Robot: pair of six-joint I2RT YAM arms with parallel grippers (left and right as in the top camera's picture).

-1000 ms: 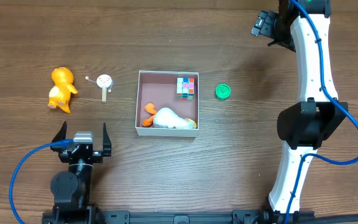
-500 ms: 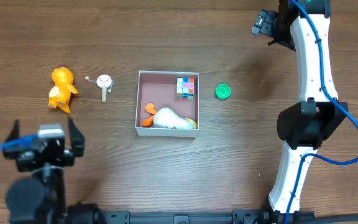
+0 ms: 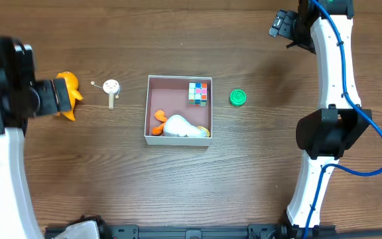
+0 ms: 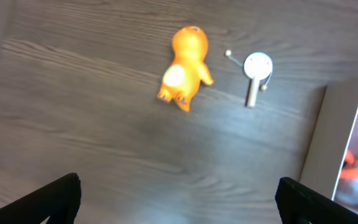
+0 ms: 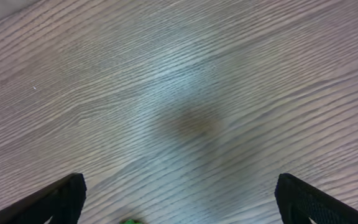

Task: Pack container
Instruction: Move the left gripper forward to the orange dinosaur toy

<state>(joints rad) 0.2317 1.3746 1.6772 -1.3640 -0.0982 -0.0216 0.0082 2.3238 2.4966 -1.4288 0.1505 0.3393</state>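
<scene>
The container (image 3: 146, 109), a square box with white walls and a reddish-brown inside, sits mid-table. It holds a multicoloured cube (image 3: 198, 93) and a white toy with an orange part (image 3: 181, 127). Its white wall shows at the right edge of the left wrist view (image 4: 328, 143). An orange figure (image 3: 69, 93) (image 4: 185, 68) and a small white drum on a stick (image 3: 111, 88) (image 4: 257, 67) lie left of it. A green round piece (image 3: 238, 98) lies right of it. My left gripper (image 4: 179, 199) is open, high above bare wood short of the orange figure. My right gripper (image 5: 179, 199) is open and empty at the far right.
The left arm (image 3: 5, 86) covers the table's left edge and part of the orange figure in the overhead view. The right arm (image 3: 330, 99) stands along the right side. A sliver of the green piece shows at the bottom of the right wrist view (image 5: 129, 221).
My left arm has swung from the front of the table to the left and away, and now hangs over the left edge beside the orange figure. The right arm and the toys have not moved.
</scene>
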